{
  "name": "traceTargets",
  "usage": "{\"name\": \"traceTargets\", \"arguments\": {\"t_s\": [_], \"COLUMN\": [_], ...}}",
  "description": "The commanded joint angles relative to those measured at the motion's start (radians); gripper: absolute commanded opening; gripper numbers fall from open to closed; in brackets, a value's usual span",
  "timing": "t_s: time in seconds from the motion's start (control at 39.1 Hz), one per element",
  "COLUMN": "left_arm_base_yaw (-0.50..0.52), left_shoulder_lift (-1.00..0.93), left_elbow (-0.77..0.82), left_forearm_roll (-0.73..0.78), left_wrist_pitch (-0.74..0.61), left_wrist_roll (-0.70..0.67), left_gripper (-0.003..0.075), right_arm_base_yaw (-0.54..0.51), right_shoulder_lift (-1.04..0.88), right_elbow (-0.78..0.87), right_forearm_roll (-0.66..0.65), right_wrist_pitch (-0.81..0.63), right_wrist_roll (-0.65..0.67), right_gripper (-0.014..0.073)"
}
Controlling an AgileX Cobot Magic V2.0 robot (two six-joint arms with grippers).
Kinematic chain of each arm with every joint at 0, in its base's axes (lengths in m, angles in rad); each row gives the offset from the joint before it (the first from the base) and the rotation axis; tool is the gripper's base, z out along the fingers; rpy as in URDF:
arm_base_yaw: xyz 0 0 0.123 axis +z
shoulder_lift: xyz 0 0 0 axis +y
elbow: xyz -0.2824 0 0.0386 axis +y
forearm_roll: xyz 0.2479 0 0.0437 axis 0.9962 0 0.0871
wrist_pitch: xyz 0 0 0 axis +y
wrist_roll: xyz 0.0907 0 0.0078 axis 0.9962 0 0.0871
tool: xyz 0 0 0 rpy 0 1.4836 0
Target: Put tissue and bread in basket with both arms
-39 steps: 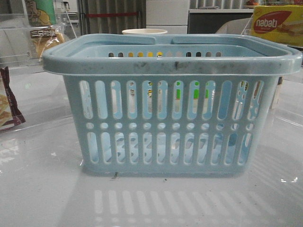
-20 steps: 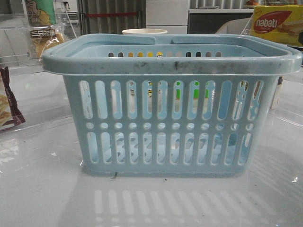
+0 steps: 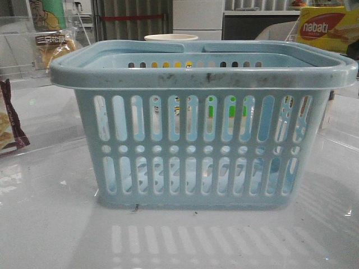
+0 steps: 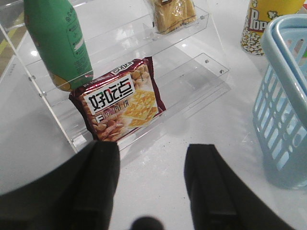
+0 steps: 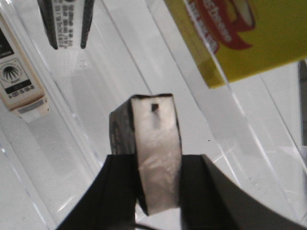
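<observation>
The light-blue basket [image 3: 205, 129] stands mid-table, and its end wall [image 4: 288, 100] shows in the left wrist view. The bread [image 3: 53, 47] in its clear wrapper sits on a clear shelf at the far left and appears as [image 4: 172, 14] in the left wrist view. My left gripper [image 4: 152, 165] is open over bare table, short of the shelf and holding nothing. My right gripper [image 5: 156, 191] is shut on the tissue [image 5: 153, 139], a small dark pack with a pale face that stands upright between the fingers above a clear shelf.
A maroon snack bag [image 4: 122, 103] leans on the left shelf beside a green bottle [image 4: 57, 43]. A popcorn cup [image 4: 266, 24] stands by the basket. The yellow nabati box [image 3: 328, 28] and small packs [image 5: 19, 81] sit on the right shelf.
A dark shape has come into the front view's right edge, just under the yellow box. The basket and the shelf items have not moved.
</observation>
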Motion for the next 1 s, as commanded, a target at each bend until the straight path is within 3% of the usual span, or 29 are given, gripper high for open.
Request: {"name": "traceTargets", "arguments": {"t_s": [0.0, 0.13, 0.36, 0.56, 0.97], "left_arm_base_yaw": [-0.006, -0.006, -0.006, -0.006, -0.006], "left_shoulder_lift": [0.009, 0.009, 0.009, 0.009, 0.009], "left_elbow": [-0.032, -0.032, -0.032, -0.032, -0.032], "left_forearm_roll": [-0.006, -0.006, -0.006, -0.006, -0.006], "left_wrist_pitch": [-0.078, -0.078, -0.078, -0.079, -0.079], "left_wrist_roll": [0.002, 0.002, 0.002, 0.002, 0.002], "left_gripper": [0.0379, 0.0379, 0.0379, 0.0379, 0.0379], "right_arm_base_yaw": [-0.003, -0.003, -0.001, 0.027, 0.226], "right_shoulder_lift": [-0.050, -0.054, -0.122, -0.267, -0.556], "right_elbow": [-0.037, -0.037, -0.037, -0.037, -0.033], "right_forearm_roll": [-0.033, -0.033, -0.028, 0.070, 0.210], "right_wrist_pitch": [-0.048, -0.034, -0.027, -0.017, 0.069], "right_wrist_roll": [-0.006, -0.006, -0.005, -0.005, -0.006], "right_gripper": [0.0190, 0.0141, 0.0142, 0.0142, 0.0142]}}
